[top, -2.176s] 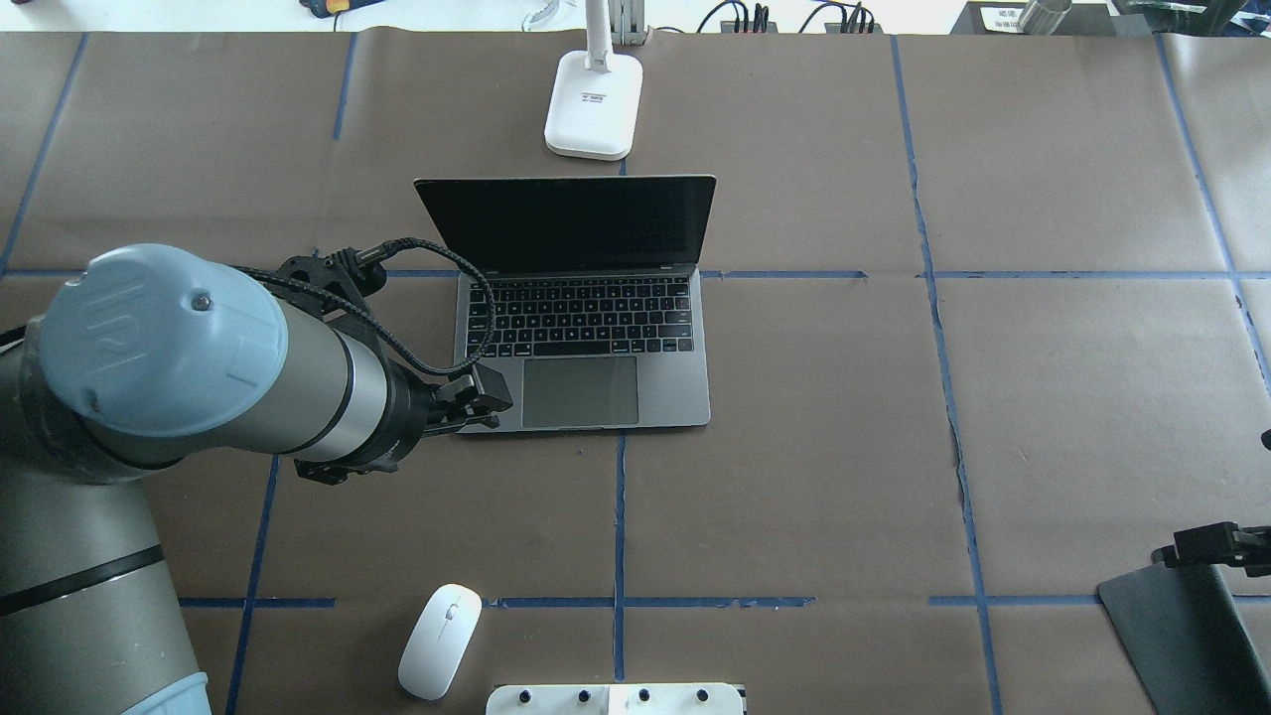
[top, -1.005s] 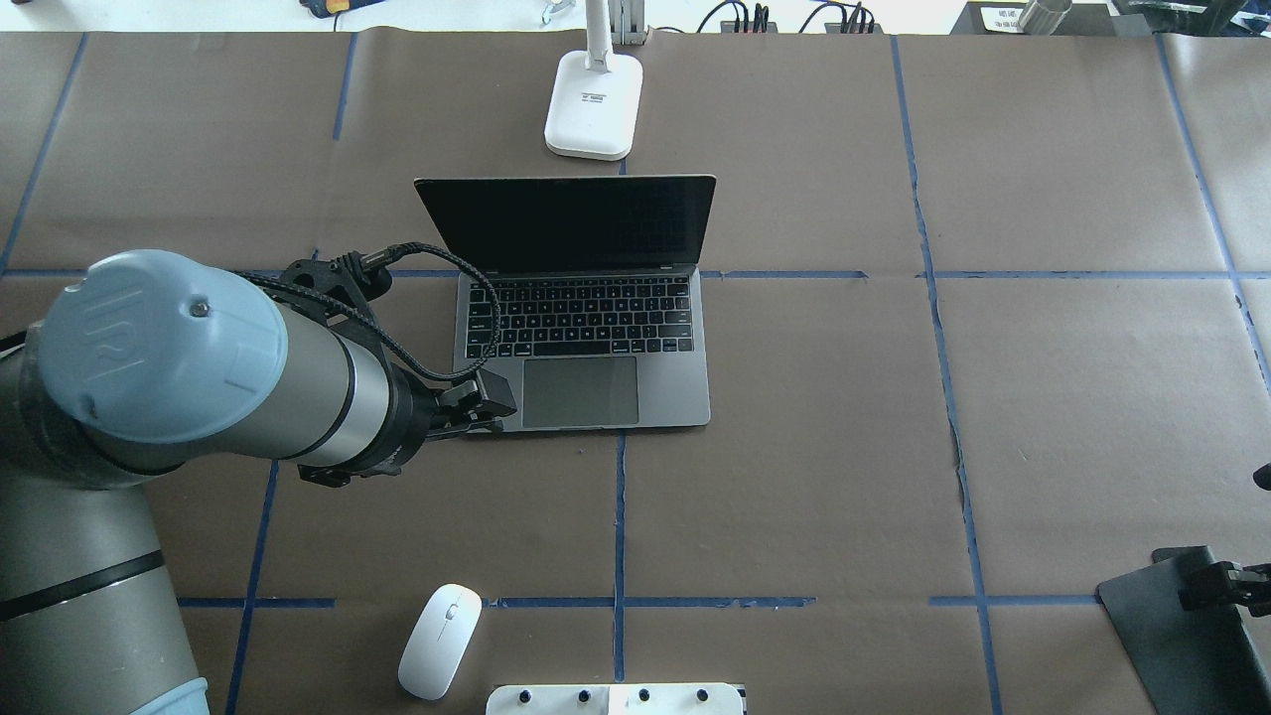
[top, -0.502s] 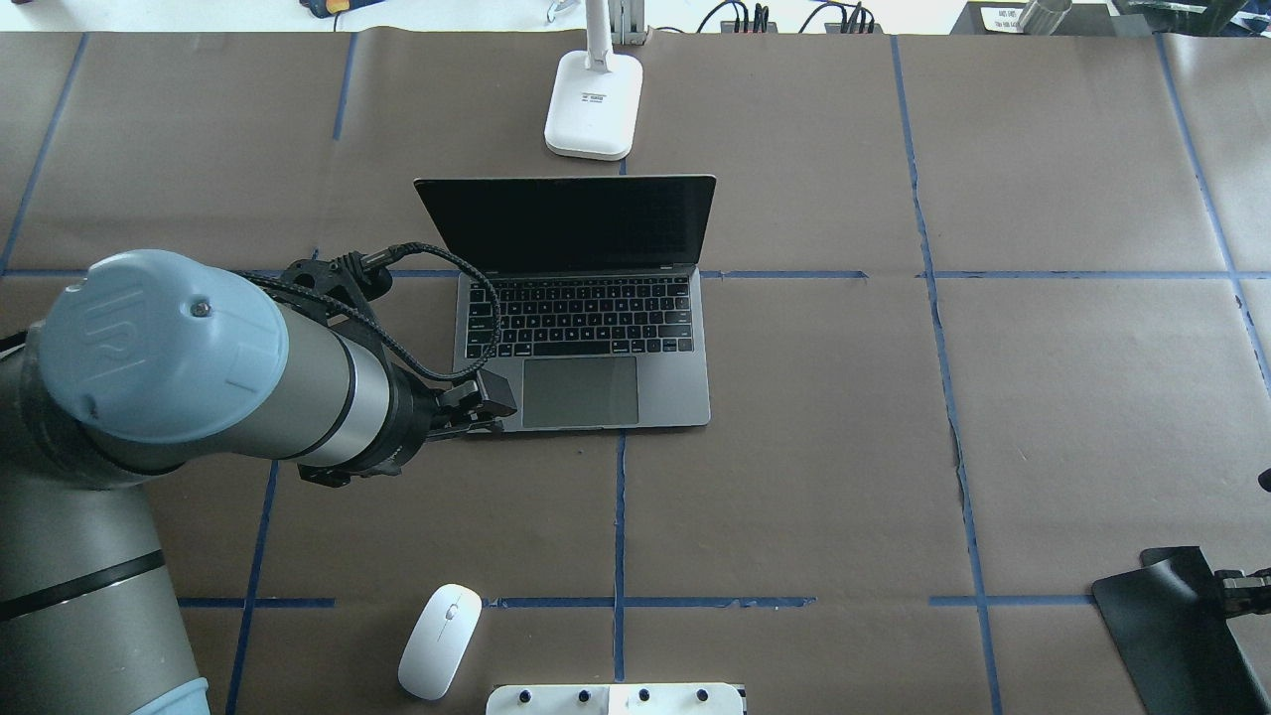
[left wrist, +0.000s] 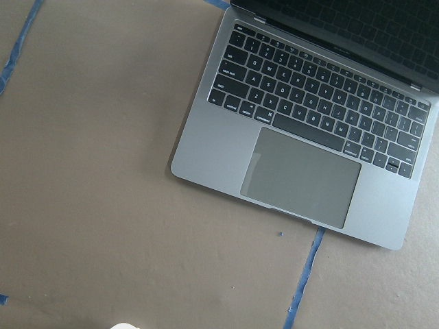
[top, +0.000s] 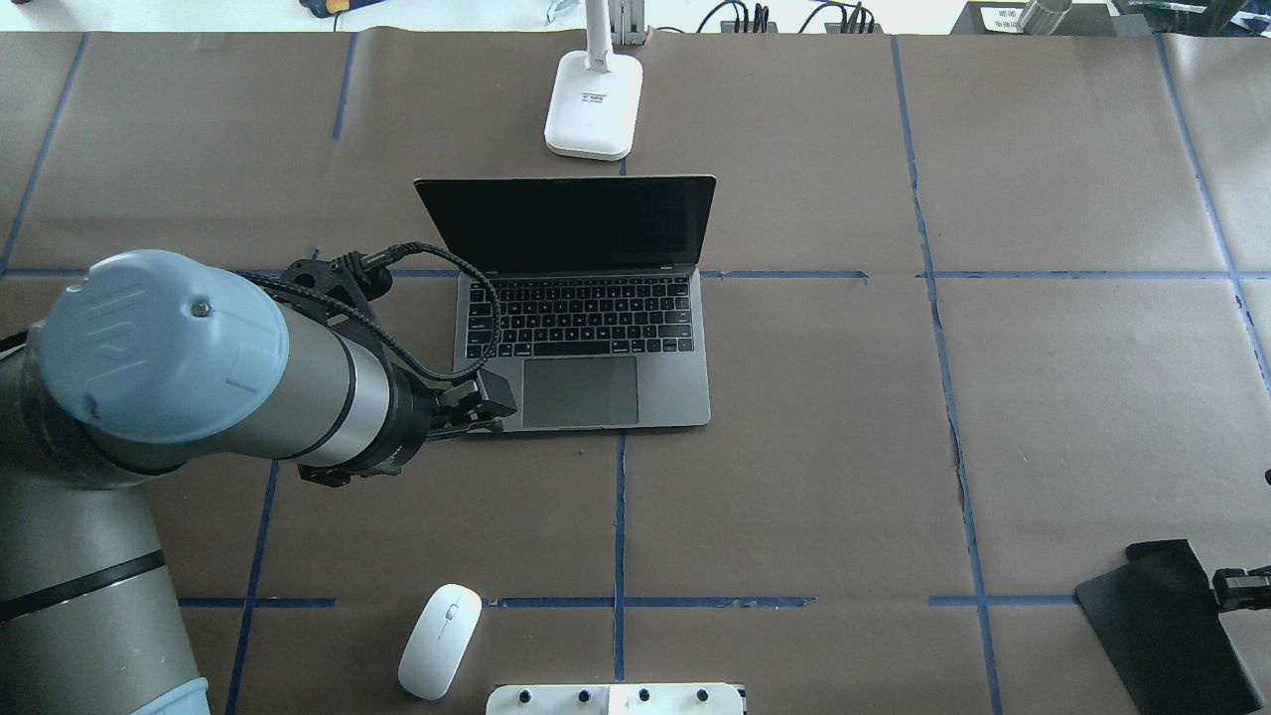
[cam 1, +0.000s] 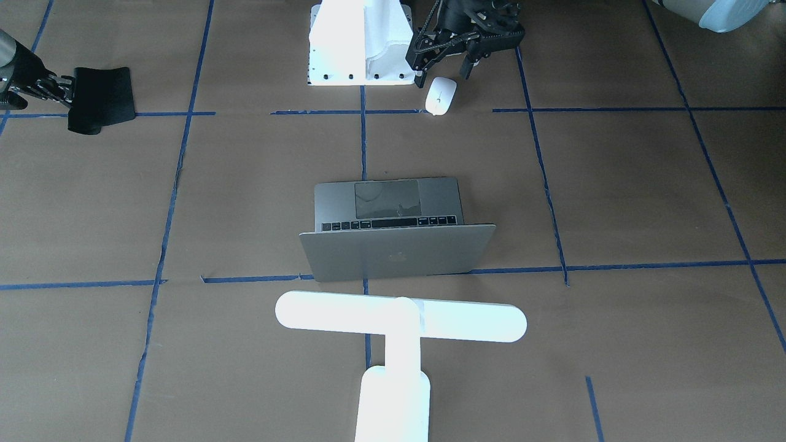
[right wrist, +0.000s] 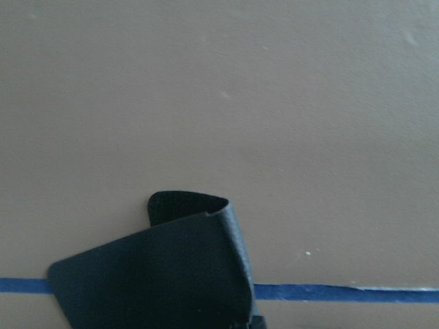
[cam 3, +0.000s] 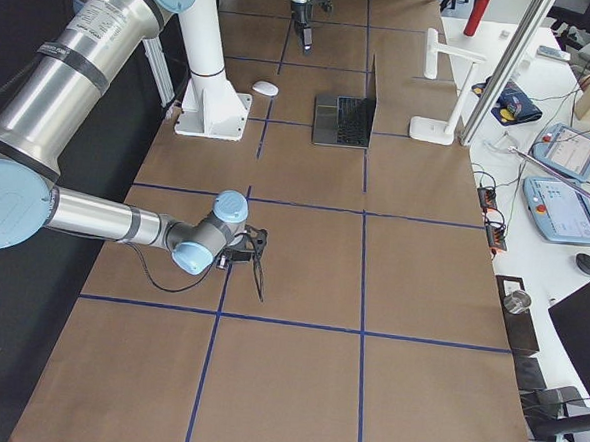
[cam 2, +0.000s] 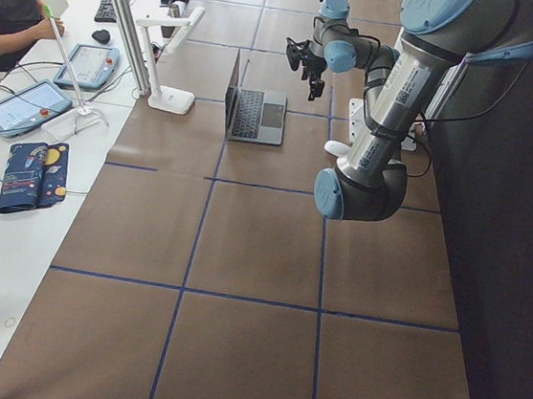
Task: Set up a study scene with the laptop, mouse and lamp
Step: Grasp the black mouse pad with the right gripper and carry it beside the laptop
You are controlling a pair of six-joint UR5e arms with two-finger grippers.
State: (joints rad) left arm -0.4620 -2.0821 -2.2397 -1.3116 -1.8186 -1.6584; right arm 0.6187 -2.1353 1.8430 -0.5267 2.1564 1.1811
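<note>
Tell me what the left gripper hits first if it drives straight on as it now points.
The left gripper points down, so it would probably meet the paper-covered table first, between the laptop and the mouse. Depth is unclear; the mouse may lie close to that line.

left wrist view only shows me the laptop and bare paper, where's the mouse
Observer: The mouse lies on the table beside the white pedestal, on the trackpad side of the laptop.
Operator: is the left tool holding anything
Observer: No, the left tool hangs open and empty above the table.
Operator: and the right one
Observer: The right tool grips a black mat by its edge, far off on the robot's right.
</note>
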